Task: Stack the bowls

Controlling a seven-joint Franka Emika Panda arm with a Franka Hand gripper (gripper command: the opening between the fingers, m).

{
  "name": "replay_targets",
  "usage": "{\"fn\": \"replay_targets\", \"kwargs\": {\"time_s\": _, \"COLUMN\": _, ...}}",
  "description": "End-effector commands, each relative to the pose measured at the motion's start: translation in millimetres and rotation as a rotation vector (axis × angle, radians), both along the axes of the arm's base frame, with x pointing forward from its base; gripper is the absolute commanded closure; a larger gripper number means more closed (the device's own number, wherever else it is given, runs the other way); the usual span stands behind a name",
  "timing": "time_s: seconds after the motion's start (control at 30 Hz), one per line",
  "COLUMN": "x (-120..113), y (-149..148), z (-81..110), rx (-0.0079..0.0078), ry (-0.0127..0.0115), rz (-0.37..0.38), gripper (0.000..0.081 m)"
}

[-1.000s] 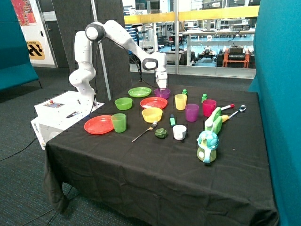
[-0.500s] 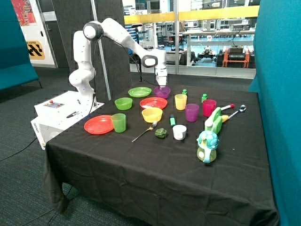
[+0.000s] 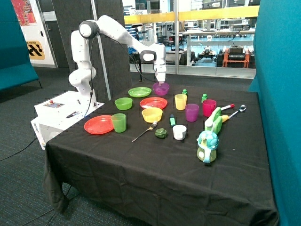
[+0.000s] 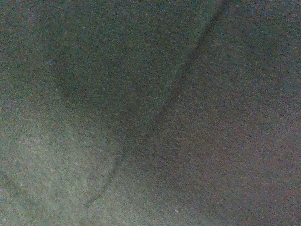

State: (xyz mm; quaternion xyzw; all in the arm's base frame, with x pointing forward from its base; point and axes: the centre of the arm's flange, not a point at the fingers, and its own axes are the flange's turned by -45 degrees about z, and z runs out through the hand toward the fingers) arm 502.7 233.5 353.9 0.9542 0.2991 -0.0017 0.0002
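Note:
My gripper [image 3: 161, 83] holds the rim of the purple bowl [image 3: 161, 89], which hangs just above the cloth at the back of the table, between the green plate [image 3: 139, 92] and the yellow cup [image 3: 180, 101]. Nearer the front, the yellow bowl [image 3: 152, 114] sits just in front of a red plate [image 3: 154, 102]. The light green bowl [image 3: 123, 103] rests beside that plate, on the side toward the robot's base. The wrist view is dark and blurred, and no object can be made out in it.
A second red plate [image 3: 99, 125] and a green cup [image 3: 118, 122] stand near the table's front corner. A purple cup [image 3: 191, 112], pink cup [image 3: 209, 107], white cup [image 3: 179, 132], fork [image 3: 145, 131] and plastic toys [image 3: 207, 146] fill the other side.
The gripper has risen a little, and the purple bowl has come up off the table with it. The other bowls have not moved.

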Motion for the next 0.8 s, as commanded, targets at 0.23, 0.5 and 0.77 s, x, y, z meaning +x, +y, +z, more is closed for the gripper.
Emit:
{"fn": "replay_targets", "kwargs": {"time_s": 0.23, "x": -1, "y": -35, "z": 45.4, "rx": 0.0014, "ry": -0.0032, "rz": -0.035, "gripper": 0.0808}}
{"fn": "replay_targets", "kwargs": {"time_s": 0.5, "x": 2, "y": -59, "z": 64.4, "rx": 0.0013, "ry": -0.0032, "rz": -0.067, "gripper": 0.0808}}
{"fn": "replay_targets", "kwargs": {"time_s": 0.77, "x": 16, "y": -108, "z": 77.7, "rx": 0.0012, "ry": -0.0033, "rz": -0.153, "gripper": 0.0808}}
